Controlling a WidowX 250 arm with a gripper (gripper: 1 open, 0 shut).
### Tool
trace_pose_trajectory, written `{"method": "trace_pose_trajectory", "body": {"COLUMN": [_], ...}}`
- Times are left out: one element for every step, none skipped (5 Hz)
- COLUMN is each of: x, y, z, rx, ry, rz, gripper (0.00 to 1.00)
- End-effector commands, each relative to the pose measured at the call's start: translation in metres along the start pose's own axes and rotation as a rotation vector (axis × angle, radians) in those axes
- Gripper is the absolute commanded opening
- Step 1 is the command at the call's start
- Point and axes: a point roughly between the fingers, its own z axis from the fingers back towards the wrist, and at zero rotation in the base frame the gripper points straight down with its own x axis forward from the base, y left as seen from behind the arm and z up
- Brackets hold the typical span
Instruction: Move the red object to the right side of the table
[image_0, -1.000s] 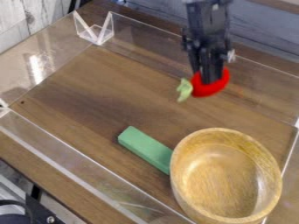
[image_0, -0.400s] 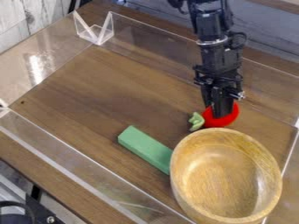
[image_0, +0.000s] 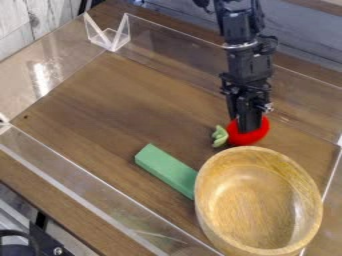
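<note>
The red object is a small matte red toy fruit with a green leafy stem poking out to its left. It sits low over the dark wood-grain table, just behind the wooden bowl's rim. My gripper comes down from above with its black fingers closed around the fruit's top. Whether the fruit touches the tabletop cannot be told.
A large wooden bowl fills the near right corner, close in front of the fruit. A flat green block lies left of the bowl. Clear acrylic walls ring the table, with a small clear stand at the back left.
The gripper has carried the red fruit lower and toward the bowl's rim over the last second; in the last half second it barely shifted. The grip stayed the same.
</note>
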Motion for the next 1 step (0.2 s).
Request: {"method": "trace_pose_trajectory", "body": {"x": [0.001], "y": [0.0104], "z": [0.0151], "rx": [0.021], "ry": [-0.052], "rz": [0.005], "gripper": [0.0]}}
